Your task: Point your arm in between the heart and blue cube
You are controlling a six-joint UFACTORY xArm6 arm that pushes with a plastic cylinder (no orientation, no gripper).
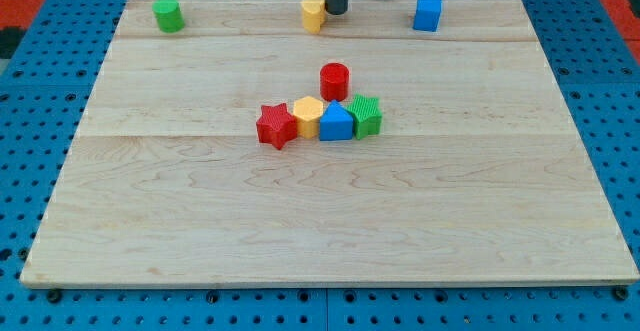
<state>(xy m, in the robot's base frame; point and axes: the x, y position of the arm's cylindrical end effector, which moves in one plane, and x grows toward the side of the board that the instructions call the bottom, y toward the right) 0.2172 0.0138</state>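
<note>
Nearest the camera a cluster is seen mid-tabletop (200, 231): red star (276, 127), yellow block (308, 117), blue block (336, 123), green block (366, 115), red cylinder (334, 79). At the view's top, the yellow heart (313, 15) is touched by my tip (337, 12), so it could be nudged away; the blue cube (427, 13) lies well apart rightward. The rod is held upright, and no fingers are fitted, so no state can be told.

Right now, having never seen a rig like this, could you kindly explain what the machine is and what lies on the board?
This is one camera looking down on a wooden board. The dark rod entering from the view's top is my arm's end; my tip slides about and pushes blocks, holding nothing. It sits just right of the yellow heart, with the blue cube farther right. A green cylinder stands top left. In the middle cluster: a red star, yellow block, blue block, green block and red cylinder.
</note>
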